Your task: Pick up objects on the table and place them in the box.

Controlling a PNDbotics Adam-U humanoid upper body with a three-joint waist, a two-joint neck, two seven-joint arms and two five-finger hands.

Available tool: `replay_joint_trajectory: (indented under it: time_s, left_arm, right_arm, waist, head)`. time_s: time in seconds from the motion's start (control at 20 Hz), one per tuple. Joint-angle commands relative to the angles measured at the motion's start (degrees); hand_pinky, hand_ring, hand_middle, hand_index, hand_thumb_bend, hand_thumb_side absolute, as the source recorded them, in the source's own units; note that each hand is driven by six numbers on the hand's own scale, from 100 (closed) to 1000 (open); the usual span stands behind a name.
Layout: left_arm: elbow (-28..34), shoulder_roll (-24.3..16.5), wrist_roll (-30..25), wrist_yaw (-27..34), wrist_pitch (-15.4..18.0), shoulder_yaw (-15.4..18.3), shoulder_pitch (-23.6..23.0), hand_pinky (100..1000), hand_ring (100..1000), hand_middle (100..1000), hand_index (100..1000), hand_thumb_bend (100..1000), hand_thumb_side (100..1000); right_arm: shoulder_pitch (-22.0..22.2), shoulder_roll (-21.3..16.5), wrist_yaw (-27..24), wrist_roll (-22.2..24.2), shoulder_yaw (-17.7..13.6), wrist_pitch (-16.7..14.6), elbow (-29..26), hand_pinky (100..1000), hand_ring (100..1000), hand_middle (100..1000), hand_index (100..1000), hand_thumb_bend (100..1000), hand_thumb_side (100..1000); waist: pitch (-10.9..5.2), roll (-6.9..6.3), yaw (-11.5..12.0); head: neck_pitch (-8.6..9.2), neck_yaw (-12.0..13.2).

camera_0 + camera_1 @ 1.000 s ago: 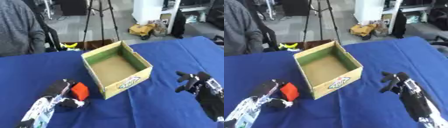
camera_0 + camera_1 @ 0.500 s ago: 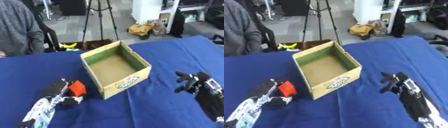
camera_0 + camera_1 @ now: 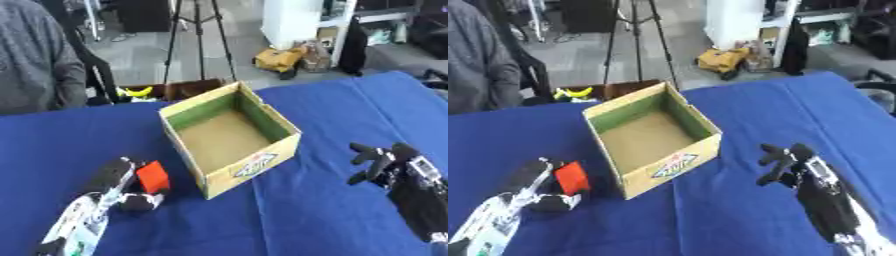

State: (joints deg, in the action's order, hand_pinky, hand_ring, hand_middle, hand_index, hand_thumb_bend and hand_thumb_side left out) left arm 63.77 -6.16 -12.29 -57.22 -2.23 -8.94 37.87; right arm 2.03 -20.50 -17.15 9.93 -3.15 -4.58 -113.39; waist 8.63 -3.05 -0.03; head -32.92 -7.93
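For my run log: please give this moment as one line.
left hand: shut on red block | box: open, empty | right hand: open, idle

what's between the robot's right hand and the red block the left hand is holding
The open cardboard box stands between them on the blue table. The left eye view shows the red block in the left robot hand at the box's left, the right robot hand open at its right.

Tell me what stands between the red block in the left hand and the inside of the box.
Only the box's own near-left wall. The left hand holds the red block beside that wall, low, so it must go over the rim; the inside looks empty.
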Motion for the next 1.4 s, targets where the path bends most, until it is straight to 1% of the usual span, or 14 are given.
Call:
replay_joint_trajectory:
  time_s: [0.05,0.1,0.2,0.4,0.5,0.7,0.8,1.0,1.1,1.15,1.2,1.4]
  left_arm:
    - [1.78,-2.17,-0.47,0.64,-0.59,0.27,0.76,492,682,538,626,100,317]
    - [2.14,-2.53,-0.47,0.82,-0.79,0.25,0.91,480,672,530,615,100,295]
    - [2.82,-3.26,-0.49,1.21,-1.07,0.25,1.33,452,648,512,592,100,307]
    - [4.26,-5.07,-0.48,1.81,-1.31,0.40,2.87,426,622,494,572,100,324]
    - [4.99,-6.02,-0.41,2.11,-1.40,0.54,3.98,421,612,488,563,100,332]
    - [5.52,-7.40,0.30,2.53,-1.80,0.94,6.71,426,601,484,558,100,342]
    - [4.84,-7.50,1.04,2.58,-2.16,1.21,8.09,432,598,484,558,100,346]
    - [2.31,-7.07,3.81,1.72,-2.81,2.04,11.06,437,595,484,558,100,356]
    - [0.65,-6.68,5.77,1.08,-3.01,2.66,12.49,438,592,484,557,100,361]
    - [-0.37,-6.41,6.70,0.94,-2.98,2.97,13.06,439,594,485,558,100,321]
    - [-1.43,-6.19,7.51,0.75,-2.89,3.22,13.52,440,595,486,559,100,359]
    - [-6.64,-4.70,10.14,0.04,-2.60,4.69,14.50,465,620,502,576,100,333]
  right_arm:
    - [-0.34,-0.77,-0.03,-0.05,-0.37,-0.05,-1.21,564,956,589,465,100,901]
    - [-0.33,-0.79,-0.02,-0.06,-0.38,-0.09,-1.21,564,956,589,465,100,900]
    - [-0.33,-0.84,-0.05,-0.07,-0.39,-0.17,-1.21,564,955,588,465,100,899]
    - [-0.33,-0.90,-0.12,0.02,-0.33,-0.24,-1.21,564,955,588,465,100,899]
    - [-0.37,-1.00,-0.18,0.10,-0.24,-0.23,-1.21,564,955,588,465,100,899]
    - [-0.78,-1.47,-0.51,0.61,0.28,-0.08,-1.21,564,955,588,465,100,899]
    - [-1.12,-1.82,-0.78,1.07,0.71,0.03,-1.21,564,955,587,465,100,898]
    - [-2.25,-2.64,-1.44,2.24,1.75,0.26,-1.21,564,955,587,464,100,898]
    - [-2.99,-3.10,-1.69,3.04,2.43,0.39,-1.21,564,955,587,464,100,901]
    - [-3.39,-3.32,-1.80,3.46,2.78,0.45,-1.21,564,956,587,464,100,902]
    - [-3.78,-3.52,-1.89,3.86,3.11,0.49,-1.21,564,956,586,463,100,900]
    - [-5.69,-4.34,-2.15,5.58,4.56,0.55,-1.21,563,956,586,462,100,899]
  waist:
    - [-0.82,0.30,0.02]
    - [-0.82,0.31,0.01]
    - [-0.82,0.33,-0.05]
    - [-0.87,0.32,-0.39]
    - [-0.93,0.23,-0.81]
    - [-1.06,-0.16,-2.36]
    - [-1.13,-0.44,-3.48]
    - [-0.95,-1.15,-6.32]
    - [-0.73,-1.63,-8.15]
    - [-0.58,-1.89,-9.13]
    - [-0.42,-2.14,-9.99]
    - [0.44,-3.25,-13.96]
  head:
    - [0.04,-0.24]
    - [0.06,-0.22]
    - [0.11,-0.19]
    - [0.18,0.02]
    - [0.21,0.29]
    - [0.16,1.40]
    - [0.21,2.36]
    - [0.94,5.07]
    - [1.41,6.83]
    - [1.66,7.72]
    - [1.90,8.48]
    - [3.16,11.72]
